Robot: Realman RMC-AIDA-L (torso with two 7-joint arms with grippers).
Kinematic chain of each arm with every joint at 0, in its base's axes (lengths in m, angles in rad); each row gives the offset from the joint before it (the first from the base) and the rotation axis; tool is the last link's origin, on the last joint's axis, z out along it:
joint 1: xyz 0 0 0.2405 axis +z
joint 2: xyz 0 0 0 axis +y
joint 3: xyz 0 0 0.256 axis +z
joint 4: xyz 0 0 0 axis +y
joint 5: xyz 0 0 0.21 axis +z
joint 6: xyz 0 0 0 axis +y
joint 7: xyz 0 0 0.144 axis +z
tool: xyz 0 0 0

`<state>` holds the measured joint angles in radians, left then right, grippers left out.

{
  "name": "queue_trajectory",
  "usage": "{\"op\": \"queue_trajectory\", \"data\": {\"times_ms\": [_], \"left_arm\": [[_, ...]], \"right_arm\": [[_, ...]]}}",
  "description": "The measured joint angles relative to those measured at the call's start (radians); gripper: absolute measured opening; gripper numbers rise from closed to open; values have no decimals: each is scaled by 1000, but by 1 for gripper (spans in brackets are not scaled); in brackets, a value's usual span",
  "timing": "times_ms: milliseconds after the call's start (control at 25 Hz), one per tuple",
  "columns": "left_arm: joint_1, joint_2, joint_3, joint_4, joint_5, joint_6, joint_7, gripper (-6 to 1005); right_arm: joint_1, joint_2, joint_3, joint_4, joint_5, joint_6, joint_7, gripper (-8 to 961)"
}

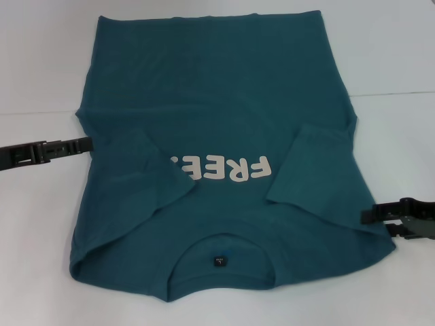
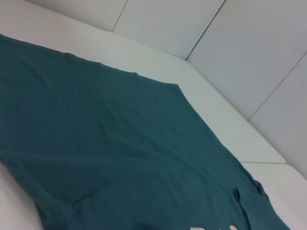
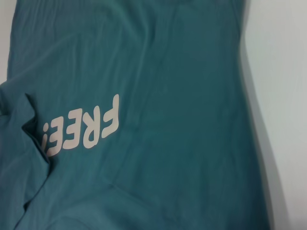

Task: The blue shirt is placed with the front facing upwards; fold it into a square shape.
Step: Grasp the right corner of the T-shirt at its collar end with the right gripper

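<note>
The white bench (image 1: pixel 41 61) fills the head view, with a thin seam line running across it behind the garment. On it lies the blue shirt (image 1: pixel 224 102), spread flat with its front up and taking most of the middle of the bench; its collar end is nearest the robot and its hem lies at the far side. Both short sleeves are folded inward over the chest: the left sleeve (image 1: pixel 146 170) lies across the last part of the print, and the right sleeve (image 1: pixel 306 166) lies just beside the first letter. The cream letters "FREE" (image 1: pixel 234 170) read upside down from the head view, partly covered on the left by the folded sleeve; the right wrist view shows the same letters (image 3: pixel 81 129) next to a fold of cloth. The round neckline (image 1: pixel 221 255) opens toward the robot, with a small dark tag (image 1: pixel 219 261) inside it. The left pincer (image 1: pixel 80 145) sits over the bench at the shirt's left edge, and I cannot tell whether its tip touches the cloth or how its jaws stand. The right pincer (image 1: pixel 370 215) is at the shirt's right edge near the shoulder, and its jaws are open.
</note>
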<state>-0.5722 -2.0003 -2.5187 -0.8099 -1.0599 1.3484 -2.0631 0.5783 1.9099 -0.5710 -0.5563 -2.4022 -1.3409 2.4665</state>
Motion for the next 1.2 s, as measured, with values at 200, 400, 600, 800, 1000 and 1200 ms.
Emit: {"op": "queue_trajectory", "data": {"times_ms": [200,400,600,800,1000,1200], "left_arm": [[-1,-3,0,0,0,0,0,908],[-2,-4,0,0,0,0,0,907],[-4,-5,0,0,0,-1,0,907],[-5,-5,0,0,0,-2,0,907],[-5,-7,0,0,0,-2,0,907],[-5,-9,0,0,0,-6,0,907]], "right_arm": [[-10,-9,1,0,0,0,1,716],[-14,-20,2,-2,1,-8,2,716],[-14,-42,2,-11,4,-41,6,715],[-15,-55,2,-7,2,-52,18,715],[-15,-54,-4,-3,1,-49,23,718],[-16,-47,-7,-1,0,-43,23,721]]}}
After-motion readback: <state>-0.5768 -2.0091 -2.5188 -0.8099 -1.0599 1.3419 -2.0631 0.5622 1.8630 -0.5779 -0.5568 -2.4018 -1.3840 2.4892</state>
